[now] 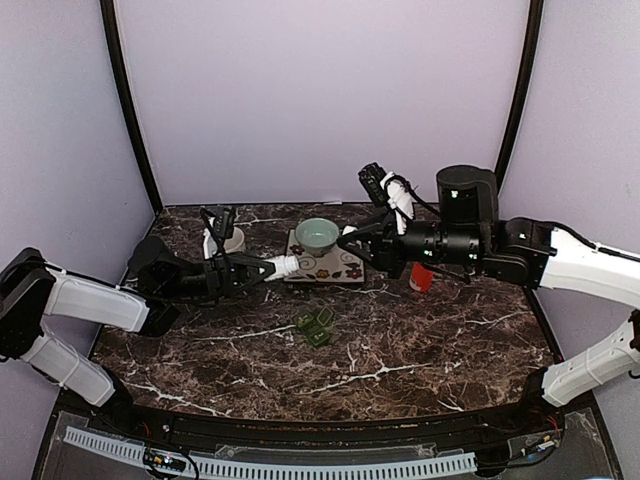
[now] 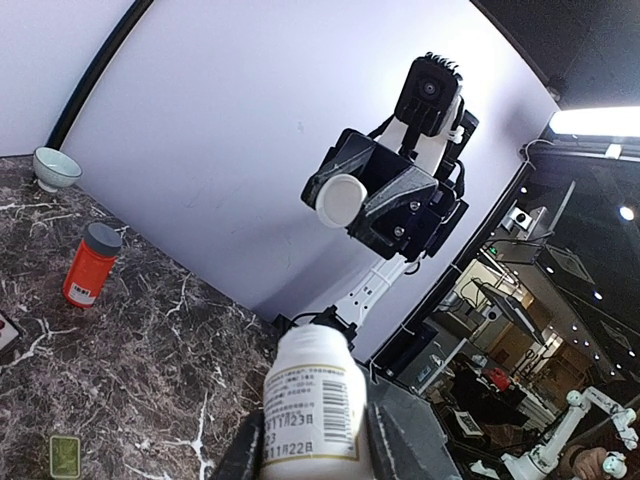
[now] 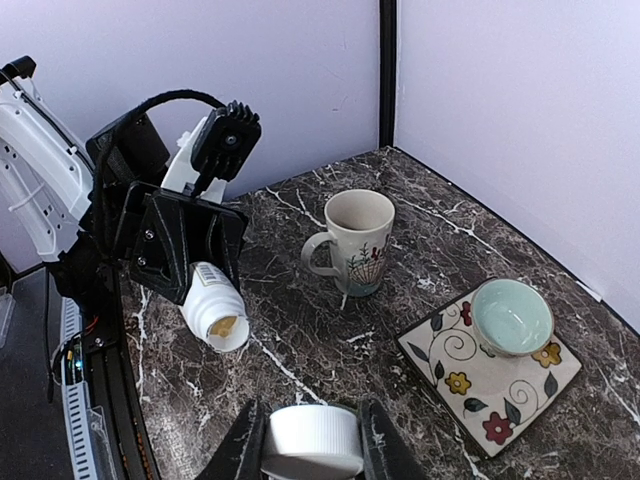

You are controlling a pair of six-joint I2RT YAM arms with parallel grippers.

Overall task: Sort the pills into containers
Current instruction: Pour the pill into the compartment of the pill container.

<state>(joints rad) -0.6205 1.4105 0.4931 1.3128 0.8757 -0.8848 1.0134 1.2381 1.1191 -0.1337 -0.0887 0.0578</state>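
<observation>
The white bottle (image 1: 284, 265) is grasped by the left gripper (image 1: 268, 268) around its body and is held above the table (image 1: 420, 350), with the neck pointing to the right arm. Its mouth is uncovered, and something yellowish is seen inside it in the right wrist view. The white cap (image 3: 312, 440) is clenched between the fingers of the right gripper (image 1: 350, 243), apart from the bottle. The pill box (image 1: 315, 326) lies on the table, nearer than the flowered tile (image 1: 330, 268) and well apart from both grippers. The bowl (image 1: 316, 236) is placed on the tile, the mug (image 1: 226, 240) stands to its left, and the orange bottle (image 1: 421, 278) is standing under the right arm
</observation>
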